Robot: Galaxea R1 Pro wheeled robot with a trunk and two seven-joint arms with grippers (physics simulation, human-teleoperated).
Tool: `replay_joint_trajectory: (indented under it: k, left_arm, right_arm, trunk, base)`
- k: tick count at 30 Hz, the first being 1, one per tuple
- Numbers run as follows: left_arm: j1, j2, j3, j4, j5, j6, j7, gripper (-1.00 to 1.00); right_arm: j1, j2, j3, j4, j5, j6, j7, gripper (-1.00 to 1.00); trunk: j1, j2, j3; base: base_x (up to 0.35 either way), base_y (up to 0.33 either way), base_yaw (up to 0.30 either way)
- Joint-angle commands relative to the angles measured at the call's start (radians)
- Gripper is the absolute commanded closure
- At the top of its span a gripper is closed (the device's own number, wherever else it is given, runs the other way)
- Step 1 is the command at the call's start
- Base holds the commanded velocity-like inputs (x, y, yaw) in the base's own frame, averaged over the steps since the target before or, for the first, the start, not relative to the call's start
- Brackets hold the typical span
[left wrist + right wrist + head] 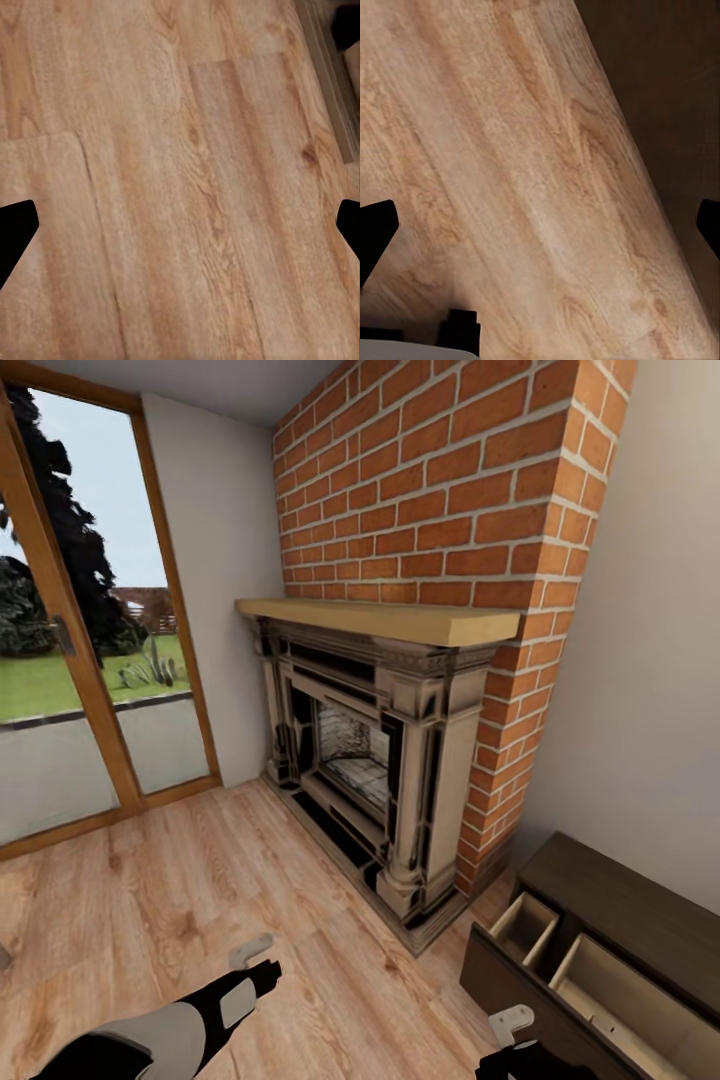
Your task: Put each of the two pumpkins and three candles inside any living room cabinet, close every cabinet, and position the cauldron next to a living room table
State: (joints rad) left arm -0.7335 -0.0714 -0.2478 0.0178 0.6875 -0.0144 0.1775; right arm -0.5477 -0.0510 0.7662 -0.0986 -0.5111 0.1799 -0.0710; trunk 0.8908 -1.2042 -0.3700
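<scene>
Facing brick fireplace with wooden mantel. Cabinet just right of fireplace, two drawers pulled open, pale insides bare as far as seen. Glass door well left of fireplace. Left gripper spread wide over plank floor, holding nothing. Right gripper spread wide too, empty, floor beneath, dark cabinet front beside.

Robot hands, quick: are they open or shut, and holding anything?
Left gripper: open, black fingertips spread wide over the light wooden plank floor, holding nothing.
Right gripper: open, fingertips spread wide over the same floor, holding nothing.
</scene>
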Motion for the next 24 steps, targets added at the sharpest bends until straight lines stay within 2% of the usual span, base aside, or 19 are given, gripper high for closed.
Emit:
replay_joint_trajectory:
  k: [1,7,12,17,24]
  left_arm:
    - [-0.001,0.0,-0.007,0.0,0.007,-0.001,0.003,-1.0]
    - [-0.001,0.0,-0.004,-0.004,0.007,-0.001,0.002,-1.0]
    - [-0.001,-0.01,-0.005,-0.003,0.005,-0.002,0.001,-1.0]
    - [-0.001,-0.018,-0.004,-0.002,0.004,-0.002,0.0,-1.0]
    - [-0.001,-0.019,-0.004,-0.001,0.006,-0.002,0.001,-1.0]
  right_arm:
    - [0.0,-0.001,0.009,-0.004,-0.009,0.007,-0.005,-1.0]
    - [0.0,-0.001,0.009,-0.004,-0.009,0.004,-0.005,-1.0]
    - [0.0,-0.001,0.007,-0.004,-0.01,0.001,-0.004,-1.0]
    - [0.0,-0.002,0.007,-0.004,-0.012,-0.038,-0.004,-1.0]
    - [0.0,-0.001,0.008,-0.004,-0.01,-0.049,-0.004,-1.0]
  trunk:
    - [0.0,-0.001,0.0]
    - [0.0,-0.001,0.006]
    - [0.0,-0.001,0.009]
    - [0.0,-0.001,0.01]
    - [0.0,-0.001,0.01]
  base:
    - [-0.009,0.008,0.191]
    - [-0.002,0.002,0.229]
    - [0.0,0.0,0.263]
    - [0.0,0.0,0.282]
    - [0.0,0.0,0.292]
